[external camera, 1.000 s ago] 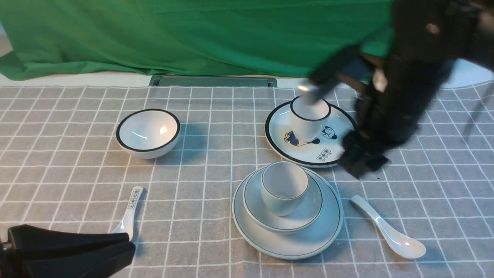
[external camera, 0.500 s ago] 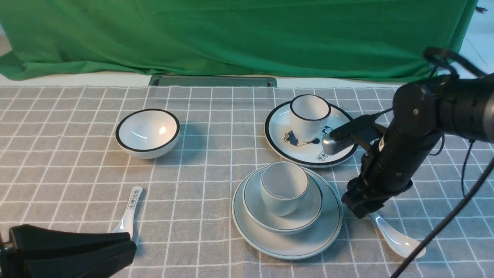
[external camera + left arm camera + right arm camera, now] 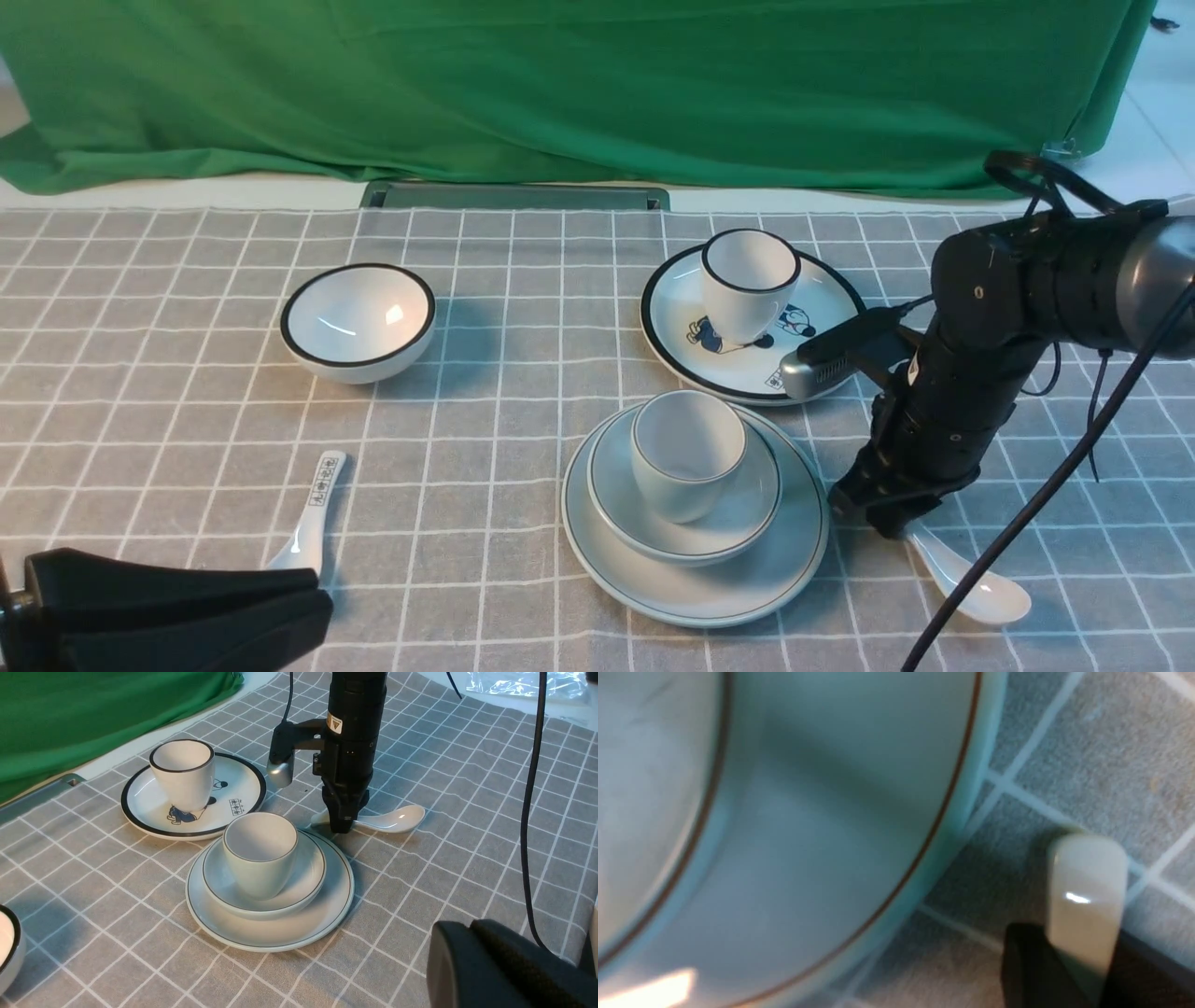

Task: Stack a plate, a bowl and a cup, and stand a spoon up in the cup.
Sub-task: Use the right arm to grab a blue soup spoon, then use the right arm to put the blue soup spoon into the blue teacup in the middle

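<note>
Straddling the spoon (image 3: 971, 588) beneath my right claw (image 3: 893, 525), jaws narrow, grip impossible to tell, I judge pickup in hand: next clamp, lift, stand it in the cup (image 3: 688, 448) leftward.

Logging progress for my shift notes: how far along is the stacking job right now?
Done: the bowl sits on the plate and the cup stands in the bowl. In hand: the right end effector is down over the spoon handle, fingers either side; whether it grips is unclear. Left: lift the spoon off the cloth and stand it in the cup.
</note>
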### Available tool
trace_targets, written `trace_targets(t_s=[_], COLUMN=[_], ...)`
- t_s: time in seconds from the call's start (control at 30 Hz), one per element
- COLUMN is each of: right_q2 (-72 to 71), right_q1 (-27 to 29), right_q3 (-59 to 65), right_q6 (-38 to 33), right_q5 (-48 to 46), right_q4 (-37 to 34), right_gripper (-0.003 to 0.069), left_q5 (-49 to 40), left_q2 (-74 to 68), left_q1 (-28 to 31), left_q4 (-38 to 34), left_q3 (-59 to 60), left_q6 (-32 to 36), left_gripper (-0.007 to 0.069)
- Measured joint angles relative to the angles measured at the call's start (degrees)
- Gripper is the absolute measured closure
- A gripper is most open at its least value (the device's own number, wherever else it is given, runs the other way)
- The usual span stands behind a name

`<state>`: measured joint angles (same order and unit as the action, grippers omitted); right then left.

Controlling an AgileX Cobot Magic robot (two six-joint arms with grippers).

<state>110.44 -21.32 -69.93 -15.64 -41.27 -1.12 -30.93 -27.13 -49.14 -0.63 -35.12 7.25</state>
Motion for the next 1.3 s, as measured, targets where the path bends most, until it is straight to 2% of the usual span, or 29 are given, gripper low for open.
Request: trace_targets(t_s=[0.13, 0.27, 0.3, 0.33, 0.37, 0.47, 0.53, 0.63, 0.83, 1.3], right_q2=[-4.8, -16.1, -22.3, -25.1, -27.6, -32.3, -30.5, -26.8, -15.7, -5.4], right_q1=[-0.4, -3.0, -5.3, -6.6, -8.0, -13.8, -15.8, -16.6, -16.7, -16.7], right_q3=[1.6, 5.6, 10.2, 12.1, 15.5, 29.0, 33.0, 34.7, 32.7, 29.5], right_q6=[0.9, 3.9, 6.1, 7.3, 8.7, 16.1, 18.1, 19.4, 20.7, 20.5], right_q5=[-0.5, 7.3, 18.2, 23.0, 31.8, 68.7, 81.5, 92.4, 103.6, 105.9], right_q4=[-0.3, -0.7, -1.0, -1.0, -1.2, -1.3, -1.3, -1.0, -0.6, -0.4], right_gripper=[0.0491, 0.0491, 0.0491, 0.0491, 0.0491, 0.0491, 0.0491, 0.0491, 0.0491, 0.0487], left_q5=[-0.3, -0.3, -0.3, -0.3, -0.3, -0.3, -0.4, -0.5, -0.6, -0.7], left_q2=[0.0, 0.0, 0.0, 0.0, 0.0, 0.0, 0.0, 0.0, 0.0, 0.0], left_q1=[0.0, 0.0, 0.0, 0.0, 0.0, 0.0, 0.0, 0.0, 0.0, 0.0], left_q4=[0.0, 0.1, 0.1, 0.1, 0.1, 0.2, 0.6, 0.6, 0.6, 0.6], left_q3=[0.0, 0.0, 0.0, 0.0, 0.0, 0.0, 0.0, 0.0, 0.0, 0.0], left_q6=[0.0, 0.0, 0.0, 0.0, 0.0, 0.0, 0.0, 0.0, 0.0, 0.0], left_gripper=[0.0615, 0.0615, 0.0615, 0.0615, 0.0615, 0.0615, 0.0615, 0.0615, 0.0615, 0.0615])
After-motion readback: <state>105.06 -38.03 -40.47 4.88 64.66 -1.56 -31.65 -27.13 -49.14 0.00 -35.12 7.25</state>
